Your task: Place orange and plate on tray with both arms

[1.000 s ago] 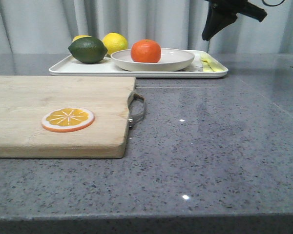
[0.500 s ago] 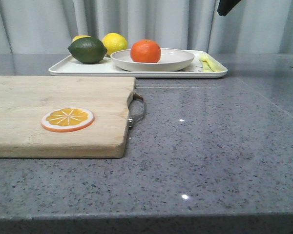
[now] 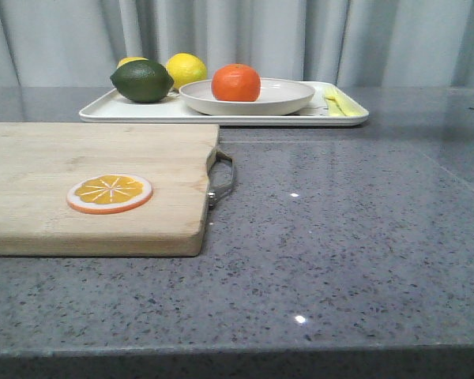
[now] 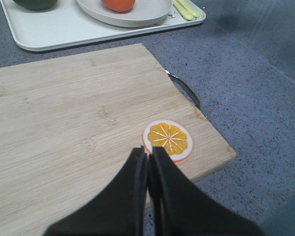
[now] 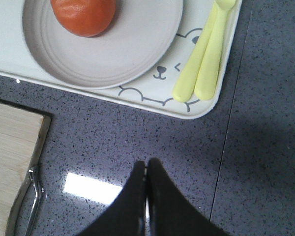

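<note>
Orange (image 5: pixel 83 14) on plate (image 5: pixel 137 49) — apart from right gripper (image 5: pixel 147 169).

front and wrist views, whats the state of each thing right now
orange: whole, resting in the plate
plate: upright, on the tray
tray: flat on the counter, loaded
orange slice: flat on the cutting board
left gripper: fingers shut, empty
right gripper: fingers shut, empty
yellow utensils: lying on the tray beside the plate
</note>
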Available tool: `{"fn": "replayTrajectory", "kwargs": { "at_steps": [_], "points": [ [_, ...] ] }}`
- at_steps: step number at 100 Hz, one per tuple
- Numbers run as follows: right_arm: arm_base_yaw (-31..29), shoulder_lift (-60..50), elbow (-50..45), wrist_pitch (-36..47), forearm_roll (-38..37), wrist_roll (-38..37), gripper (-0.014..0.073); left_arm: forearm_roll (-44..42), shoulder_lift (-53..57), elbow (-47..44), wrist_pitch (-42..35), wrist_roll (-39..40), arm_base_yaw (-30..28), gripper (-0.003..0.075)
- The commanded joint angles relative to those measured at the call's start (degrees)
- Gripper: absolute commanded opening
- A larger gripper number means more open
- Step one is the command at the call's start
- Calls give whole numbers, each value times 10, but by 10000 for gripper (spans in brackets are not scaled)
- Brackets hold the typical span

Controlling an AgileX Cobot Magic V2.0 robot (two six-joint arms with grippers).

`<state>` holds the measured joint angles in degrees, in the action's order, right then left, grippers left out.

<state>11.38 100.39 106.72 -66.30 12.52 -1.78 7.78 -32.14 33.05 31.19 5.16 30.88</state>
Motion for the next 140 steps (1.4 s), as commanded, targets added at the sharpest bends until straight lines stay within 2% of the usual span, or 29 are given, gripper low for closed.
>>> {"fn": "replayTrajectory", "kwargs": {
  "at_steps": [1,29,62,111,140],
  "points": [
    [0,-72,-42,64,0,8,-70,7,1,16,-40,5,-3,-19],
    [0,-209,-237,229,-4,9,-70,7,1,16,-45,5,-3,-19],
    [0,-334,-417,353,-4,48,-70,7,1,16,-71,5,-3,-19],
    [0,-520,-661,497,-5,50,-70,7,1,14,-79,5,-3,-19],
    [0,-642,-779,530,-5,50,-70,15,1,-25,-114,5,-3,-19]
  ]
}}
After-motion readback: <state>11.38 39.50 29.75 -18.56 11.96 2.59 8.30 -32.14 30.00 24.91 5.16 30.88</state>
